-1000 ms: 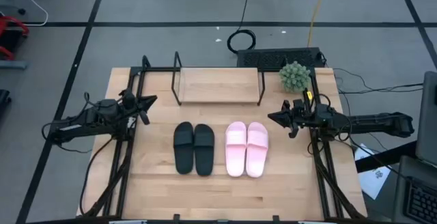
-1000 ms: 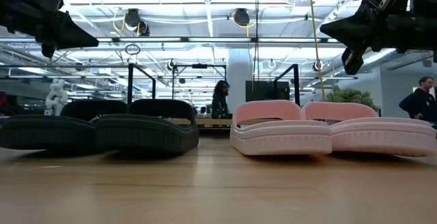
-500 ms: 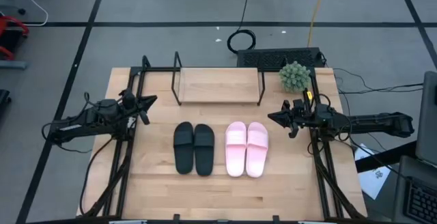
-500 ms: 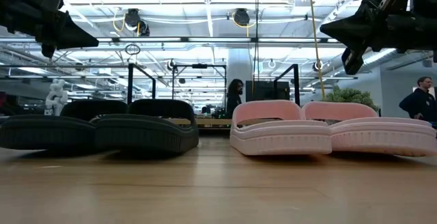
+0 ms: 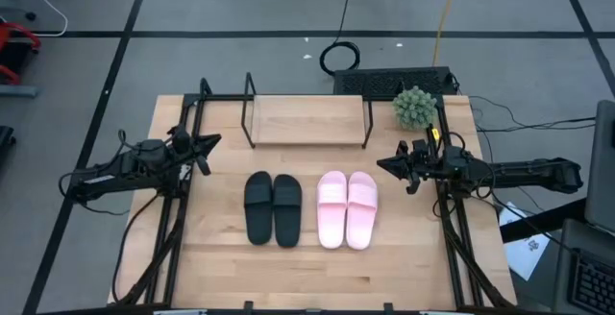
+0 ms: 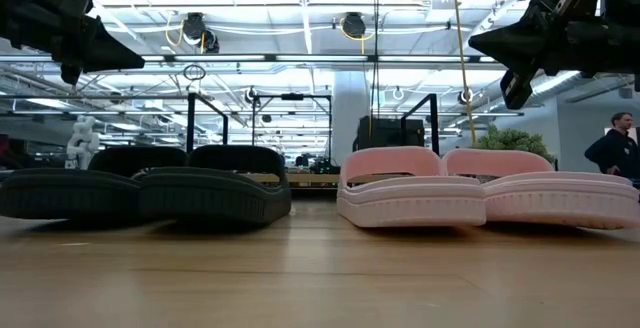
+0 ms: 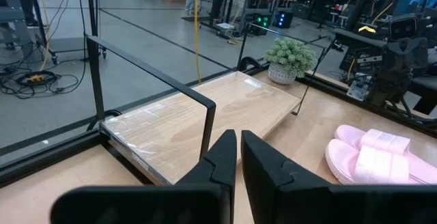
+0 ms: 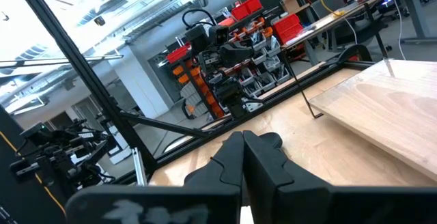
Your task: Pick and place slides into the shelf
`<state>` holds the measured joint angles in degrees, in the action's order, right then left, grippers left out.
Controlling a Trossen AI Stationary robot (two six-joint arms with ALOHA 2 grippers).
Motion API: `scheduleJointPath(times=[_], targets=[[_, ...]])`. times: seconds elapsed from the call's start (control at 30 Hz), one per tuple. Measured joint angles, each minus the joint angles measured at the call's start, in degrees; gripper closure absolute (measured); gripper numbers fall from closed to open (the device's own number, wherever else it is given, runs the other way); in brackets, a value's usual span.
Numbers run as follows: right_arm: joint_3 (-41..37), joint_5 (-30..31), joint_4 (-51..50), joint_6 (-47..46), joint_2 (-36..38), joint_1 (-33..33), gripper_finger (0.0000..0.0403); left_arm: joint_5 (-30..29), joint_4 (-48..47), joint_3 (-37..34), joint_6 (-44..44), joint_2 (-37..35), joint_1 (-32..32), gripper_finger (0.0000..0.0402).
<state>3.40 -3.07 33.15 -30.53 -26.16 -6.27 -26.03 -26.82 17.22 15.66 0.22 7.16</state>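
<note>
A matte black pair of slides (image 5: pixel 273 208) and a pale pink pair (image 5: pixel 346 208) lie side by side, soles down, on the table's middle; they also show in the low view, black (image 6: pixel 140 183) and pink (image 6: pixel 490 188). The shelf (image 5: pixel 307 121), a wire frame with a light board, stands at the far edge and holds nothing; it also shows in the left wrist view (image 7: pixel 198 121). My left gripper (image 5: pixel 217 141) hovers shut at the table's left, above the surface. My right gripper (image 5: pixel 381 165) hovers shut at the right, beside the pink pair.
A small potted plant (image 5: pixel 415 107) stands at the table's far right corner, beside the shelf. Black frame rails run along the left (image 5: pixel 173 229) and right (image 5: pixel 456 238) sides of the table. A person (image 6: pixel 612 148) stands in the room beyond the table.
A person in the room behind the table has walked past between the slides and gone from view. Both arms and all slides have kept still.
</note>
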Motion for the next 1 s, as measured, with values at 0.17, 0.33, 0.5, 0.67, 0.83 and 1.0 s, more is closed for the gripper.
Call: scheduleJointPath(times=[0.17, 0.33, 0.5, 0.67, 0.83, 1.0], targets=[[0.0, 0.1, 0.0, -0.1, 0.0, 0.0, 0.0403, 0.0, 0.0, 0.0, 0.0, 0.0, 0.0, 0.0378], [0.0, 0.0, 0.0, -0.2, 0.0, 0.0, 0.0403, 0.0, 0.0, 0.0, 0.0, 0.0, 0.0, 0.0378], [0.0, 0.0, 0.6, -0.1, 0.0, 0.0, 0.0403, -1.3, 0.0, 0.0, -2.4, 0.0, 0.0, 0.0378], [0.0, 0.3, 5.1, 2.0, 0.0, 0.0, 0.0403, -1.6, 0.5, 0.0, 1.6, 0.0, 0.0, 0.0378], [0.0, 2.2, 12.2, 5.6, 0.0, 0.0, 0.0403, -4.0, 5.5, 0.0, 7.4, 0.0, 0.0, 0.0378], [0.0, 6.0, 18.2, 5.7, 0.0, 0.0, 0.0403, -4.0, 11.3, 0.0, 11.4, 0.0, 0.0, 0.0378]])
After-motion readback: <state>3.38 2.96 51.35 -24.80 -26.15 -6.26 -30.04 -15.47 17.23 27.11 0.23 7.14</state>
